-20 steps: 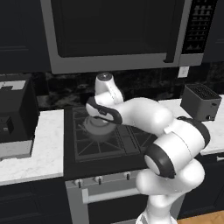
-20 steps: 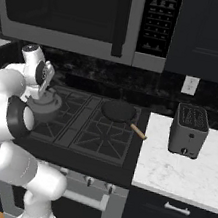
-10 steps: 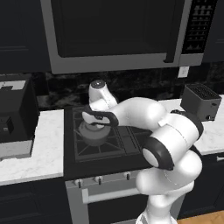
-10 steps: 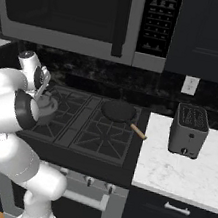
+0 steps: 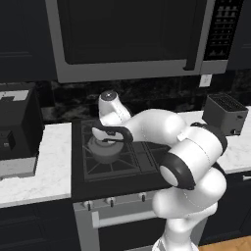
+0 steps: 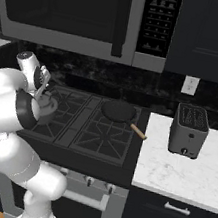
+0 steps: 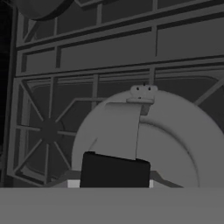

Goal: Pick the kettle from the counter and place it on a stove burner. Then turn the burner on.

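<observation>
Kettle (image 6: 47,108) on near-left stove burner (image 6: 53,121); skillet (image 6: 118,111) behind; toaster (image 6: 188,130) right.

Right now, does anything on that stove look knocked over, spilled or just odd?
Nothing stands out. The kettle sits upright over the near-left stove burner, with the gripper right above it. The skillet lies flat on a back grate, and no spill shows on the counter.

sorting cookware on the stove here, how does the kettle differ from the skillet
The kettle is squat, rounded and dull grey; the skillet is flat and black. The skillet has a wooden handle sticking out toward the counter; the kettle carries a dark arched handle over its top. The kettle sits at the cooktop's left with the gripper right over it; the skillet lies on a rear right grate, apart from the arm. Both rest on the black cooktop.
</observation>
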Available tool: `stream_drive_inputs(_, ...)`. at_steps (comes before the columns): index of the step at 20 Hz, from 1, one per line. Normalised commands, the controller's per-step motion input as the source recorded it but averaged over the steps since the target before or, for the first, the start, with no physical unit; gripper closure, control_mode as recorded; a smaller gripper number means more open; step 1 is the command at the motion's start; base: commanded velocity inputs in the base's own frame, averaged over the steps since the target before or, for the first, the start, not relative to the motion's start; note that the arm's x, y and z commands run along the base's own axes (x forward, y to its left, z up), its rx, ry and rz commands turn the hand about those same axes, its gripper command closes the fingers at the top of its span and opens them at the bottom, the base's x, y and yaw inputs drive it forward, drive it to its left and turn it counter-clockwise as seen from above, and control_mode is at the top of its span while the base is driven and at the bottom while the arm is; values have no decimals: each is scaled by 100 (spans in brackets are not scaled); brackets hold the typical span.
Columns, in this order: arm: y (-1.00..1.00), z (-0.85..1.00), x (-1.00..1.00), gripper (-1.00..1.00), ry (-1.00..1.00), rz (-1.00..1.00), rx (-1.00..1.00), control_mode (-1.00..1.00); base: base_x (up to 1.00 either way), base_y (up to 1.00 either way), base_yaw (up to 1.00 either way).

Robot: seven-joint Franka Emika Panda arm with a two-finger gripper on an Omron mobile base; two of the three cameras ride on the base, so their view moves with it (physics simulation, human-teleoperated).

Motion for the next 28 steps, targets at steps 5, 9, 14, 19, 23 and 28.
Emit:
stream_drive_inputs(5, 0, 0, 0, -100, 0, 0, 0, -100, 0, 0, 0)
stream_drive_inputs(9, 16, 29, 0, -100, 0, -5, 0, -100, 0, 0, 0)
stream_drive_inputs(14, 40, 36, -4, -100, 0, -2, 0, -100, 0, 0, 0)
stream_drive_inputs(19, 26, 5, 0, -100, 0, 0, -1, -100, 0, 0, 0)
stream_drive_inputs(23, 85, 13, -76, -100, -7, 19, -17, -100, 0, 0, 0)
stream_drive_inputs(28, 88, -2, -100, -100, -14, 22, -33, -100, 0, 0, 0)
